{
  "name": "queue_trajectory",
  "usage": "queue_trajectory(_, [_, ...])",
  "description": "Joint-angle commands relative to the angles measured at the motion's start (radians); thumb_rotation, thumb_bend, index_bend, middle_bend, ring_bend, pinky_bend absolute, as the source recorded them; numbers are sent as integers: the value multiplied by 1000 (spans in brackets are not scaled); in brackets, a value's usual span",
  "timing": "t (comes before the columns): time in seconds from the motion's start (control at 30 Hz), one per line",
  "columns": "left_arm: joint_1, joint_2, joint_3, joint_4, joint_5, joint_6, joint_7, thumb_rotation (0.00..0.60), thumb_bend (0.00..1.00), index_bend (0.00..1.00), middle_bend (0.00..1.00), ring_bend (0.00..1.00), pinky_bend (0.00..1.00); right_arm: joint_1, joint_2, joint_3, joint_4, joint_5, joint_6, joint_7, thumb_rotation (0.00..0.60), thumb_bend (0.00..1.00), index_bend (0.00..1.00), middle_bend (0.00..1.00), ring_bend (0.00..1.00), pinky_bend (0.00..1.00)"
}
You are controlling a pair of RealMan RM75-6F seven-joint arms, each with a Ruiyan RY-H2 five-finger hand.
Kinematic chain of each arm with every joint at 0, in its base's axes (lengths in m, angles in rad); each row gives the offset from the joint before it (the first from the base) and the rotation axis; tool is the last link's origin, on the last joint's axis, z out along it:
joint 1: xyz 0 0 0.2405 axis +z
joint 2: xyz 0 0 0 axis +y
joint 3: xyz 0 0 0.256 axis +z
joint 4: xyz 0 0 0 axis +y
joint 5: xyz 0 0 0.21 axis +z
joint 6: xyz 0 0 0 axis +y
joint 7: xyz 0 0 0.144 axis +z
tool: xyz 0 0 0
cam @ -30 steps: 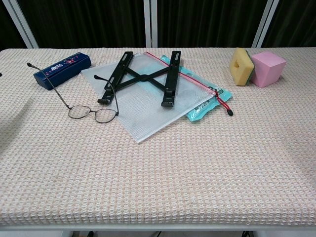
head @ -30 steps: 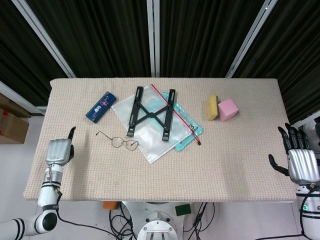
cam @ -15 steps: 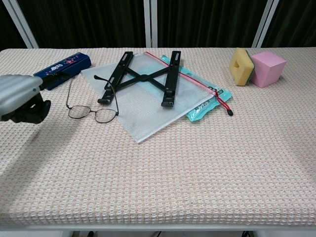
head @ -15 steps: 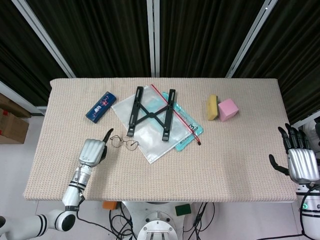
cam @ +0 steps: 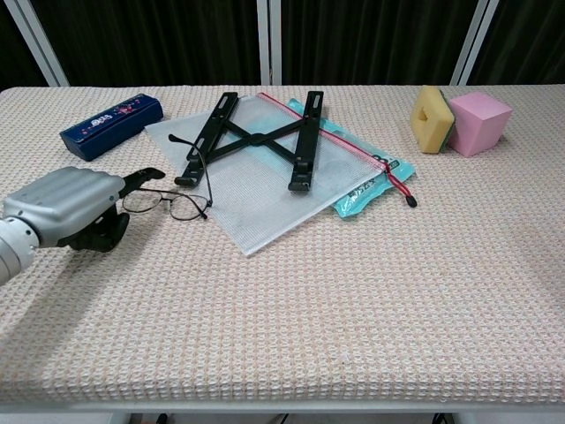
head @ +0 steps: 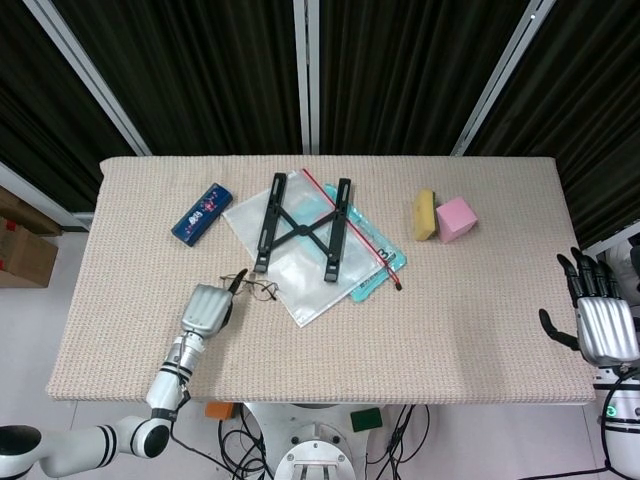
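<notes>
Wire-rimmed glasses [head: 257,289] [cam: 169,203] lie half folded on the beige woven table [head: 460,320], at the near left corner of a clear zip pouch [head: 300,275]. My left hand [head: 207,307] [cam: 75,208] hovers low over the table just left of the glasses. One dark fingertip [cam: 143,177] reaches over their left temple; whether it touches is unclear. Nothing is held in it. My right hand [head: 598,322] hangs off the table's right edge with fingers spread and empty; the chest view does not show it.
A black folding stand [head: 302,225] [cam: 256,140] lies on the clear pouch, with a teal pouch [head: 372,278] beneath. A blue pencil case [head: 202,212] [cam: 111,124] is at the back left. A yellow sponge [head: 425,214] and pink cube [head: 456,218] stand back right.
My left hand has swept from the table's left edge rightward and now sits beside the glasses, a fingertip over their temple. The right hand has stayed still.
</notes>
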Motion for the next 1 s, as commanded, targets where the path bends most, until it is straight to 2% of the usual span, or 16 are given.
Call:
queue_trajectory(0.03, [16, 14, -17, -17, 23, 52, -17, 600, 667, 0, 961, 923, 989, -1, -1, 0, 5, 0, 0, 4, 562, 390, 0, 0, 0, 0])
queue_trajectory(0.2, [45, 77, -68, -109, 57, 165, -37, 600, 667, 0, 960, 921, 989, -1, -2, 0, 10, -3, 2, 13, 564, 390, 0, 0, 0, 0])
queue_trajectory(0.3, [59, 118, -76, -194, 144, 242, -111, 600, 667, 0, 960, 921, 989, -2, -3, 1, 11, -4, 6, 15, 562, 390, 0, 0, 0, 0])
queue_trajectory(0.37, [60, 145, -58, -245, 217, 258, -197, 600, 668, 0, 960, 921, 988, -1, -3, 2, 11, -4, 8, 17, 563, 390, 0, 0, 0, 0])
queue_trajectory(0.47, [40, 199, -1, -295, 345, 234, -344, 600, 674, 0, 960, 921, 987, -1, -3, 4, 7, -6, 11, 18, 565, 390, 0, 0, 0, 0])
queue_trajectory(0.57, [17, 215, 54, -302, 429, 194, -381, 600, 681, 0, 960, 921, 987, -1, -2, 3, 3, -10, 13, 15, 568, 390, 0, 0, 0, 0])
queue_trajectory(0.67, [8, 174, 82, -302, 419, 129, -366, 600, 682, 0, 963, 923, 987, -3, -1, 2, 1, -11, 15, 12, 572, 390, 0, 0, 0, 0])
queue_trajectory(0.77, [-4, 85, 86, -240, 388, 64, -304, 600, 682, 0, 967, 924, 986, -3, -4, 2, 1, -5, 11, 15, 574, 390, 0, 0, 0, 0])
queue_trajectory(1.0, [-23, -67, 37, -85, 332, 12, -238, 600, 685, 0, 967, 924, 985, -5, -3, 1, 13, 5, 4, 29, 588, 390, 0, 0, 0, 0])
